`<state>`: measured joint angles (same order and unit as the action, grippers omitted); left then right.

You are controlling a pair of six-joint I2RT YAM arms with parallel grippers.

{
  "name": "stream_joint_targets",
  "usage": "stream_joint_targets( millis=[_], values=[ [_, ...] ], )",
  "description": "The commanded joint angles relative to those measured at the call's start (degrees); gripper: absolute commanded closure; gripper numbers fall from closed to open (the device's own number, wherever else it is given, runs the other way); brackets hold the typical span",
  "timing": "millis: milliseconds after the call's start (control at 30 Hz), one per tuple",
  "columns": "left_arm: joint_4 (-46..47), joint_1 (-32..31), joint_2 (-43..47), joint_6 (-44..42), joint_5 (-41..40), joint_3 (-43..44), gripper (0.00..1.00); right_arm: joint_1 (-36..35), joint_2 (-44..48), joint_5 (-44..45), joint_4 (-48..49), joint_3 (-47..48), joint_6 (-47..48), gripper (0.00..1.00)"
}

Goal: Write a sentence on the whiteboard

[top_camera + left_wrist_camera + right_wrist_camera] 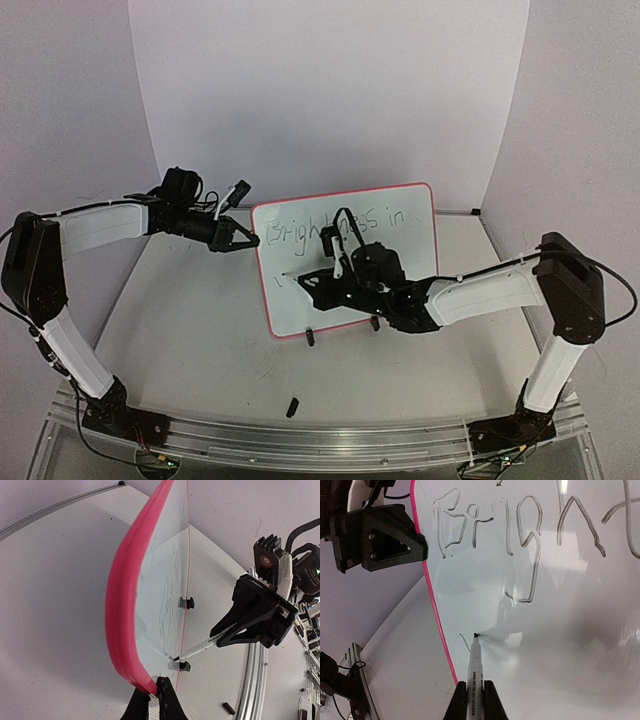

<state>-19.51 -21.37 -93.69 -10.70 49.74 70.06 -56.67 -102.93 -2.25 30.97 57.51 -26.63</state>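
Right end effector [475, 700] grips marker [474, 667], tip touching whiteboard [560, 645].

The whiteboard [580, 630] is glossy and smooth, throwing back pale patches of glare and a blurred reflection of the marker [475, 672] tip. Its frame [122, 605], seen along the 9 o'clock edge, looks like smooth red-pink plastic with a soft sheen. The sentence [520, 535] is thin, streaky grey ink. The marker's barrel looks like smooth white plastic. The left gripper [156, 692] and right gripper [475, 692] look like matt black plastic. The table [190, 330] is matt white. At 6 o'clock runs a dull silvery metal rail [300, 440].
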Motion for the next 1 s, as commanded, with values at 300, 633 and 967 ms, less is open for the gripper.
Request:
stream_joint_targets(
  millis=[300, 633, 967],
  values=[
    [-1.3, -1.4, -0.1, -7.0, -4.8, 0.2, 1.0, 0.0, -1.6, -0.2, -3.1, -0.4, -1.3, 1.0],
    [-1.3, -1.4, -0.3, -6.9, -4.6, 0.3, 1.0, -0.8, -3.4, -2.9, -3.5, -1.7, -3.8, 1.0],
    [-1.3, -1.5, -0.4, -6.9, -4.6, 0.3, 1.0, -1.4, -0.4, -4.5, -2.8, -1.8, -2.7, 1.0]
  ],
)
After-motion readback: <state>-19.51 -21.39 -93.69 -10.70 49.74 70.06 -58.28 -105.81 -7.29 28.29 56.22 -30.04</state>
